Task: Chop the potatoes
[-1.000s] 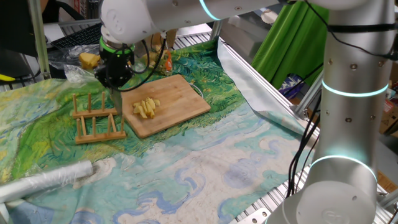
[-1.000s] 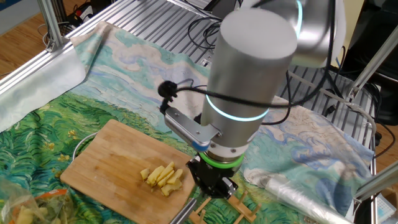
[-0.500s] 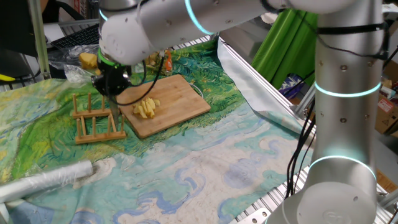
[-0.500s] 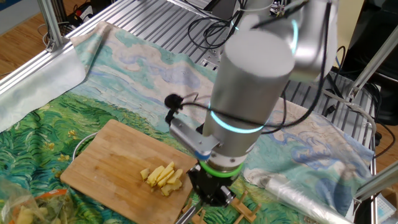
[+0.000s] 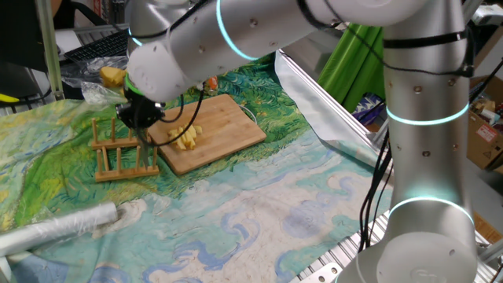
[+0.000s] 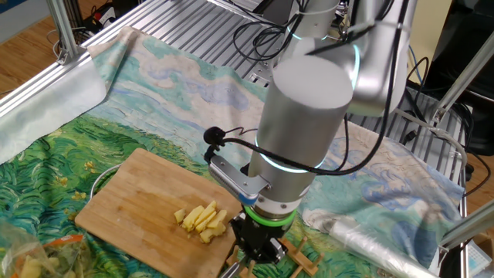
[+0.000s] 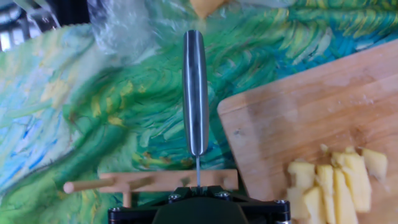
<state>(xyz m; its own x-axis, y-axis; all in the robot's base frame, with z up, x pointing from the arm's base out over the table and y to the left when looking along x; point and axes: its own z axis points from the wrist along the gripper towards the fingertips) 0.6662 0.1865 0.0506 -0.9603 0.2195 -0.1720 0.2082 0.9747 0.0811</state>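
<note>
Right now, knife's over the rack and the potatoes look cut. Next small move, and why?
Probably lower the knife a bit further into the wooden rack, then release. The gripper, shut on the knife, sits right above the rack beside the cutting board, and the potatoes already lie in sticks.

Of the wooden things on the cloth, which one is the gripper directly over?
The peg rack. The gripper, shut on a knife, hangs above its rail, whereas the cutting board with the potatoes lies beside it.
</note>
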